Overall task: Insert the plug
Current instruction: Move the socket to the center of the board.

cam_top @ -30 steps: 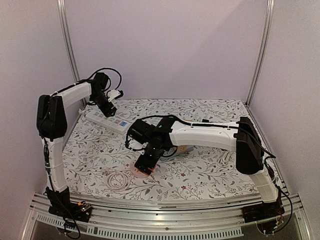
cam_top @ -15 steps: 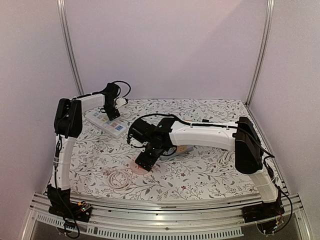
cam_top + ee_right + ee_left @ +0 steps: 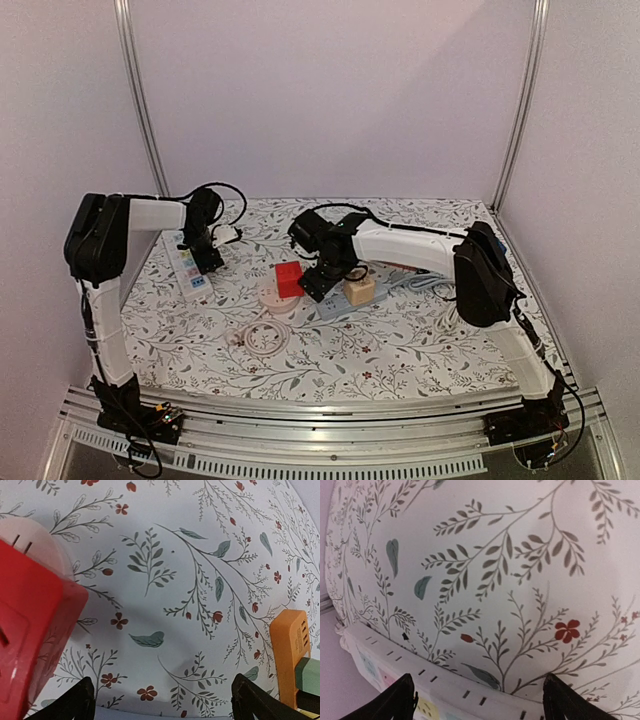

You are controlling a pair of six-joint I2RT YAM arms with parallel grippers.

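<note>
A red cube-shaped plug block (image 3: 289,279) stands on a round white socket disc (image 3: 272,298) at the table's middle; in the right wrist view the block (image 3: 30,645) fills the left edge. My right gripper (image 3: 322,285) (image 3: 162,680) is open and empty just right of the block, above the left end of a grey strip. An orange plug (image 3: 360,290) (image 3: 290,655) sits on the grey strip (image 3: 335,305) to its right. My left gripper (image 3: 207,262) (image 3: 479,680) is open and empty, low over a white power strip (image 3: 190,270) (image 3: 445,685), with the jaws at its right edge.
A coiled white cable (image 3: 262,338) lies in front of the disc. More white cable (image 3: 450,312) lies at the right, near the right arm. Metal frame posts stand at the back corners. The table has a floral cloth (image 3: 400,345).
My right gripper has moved back and to the right, off the red block, which now stands uncovered farther back. My left gripper has swung down over the white strip, which now lies turned lengthwise.
</note>
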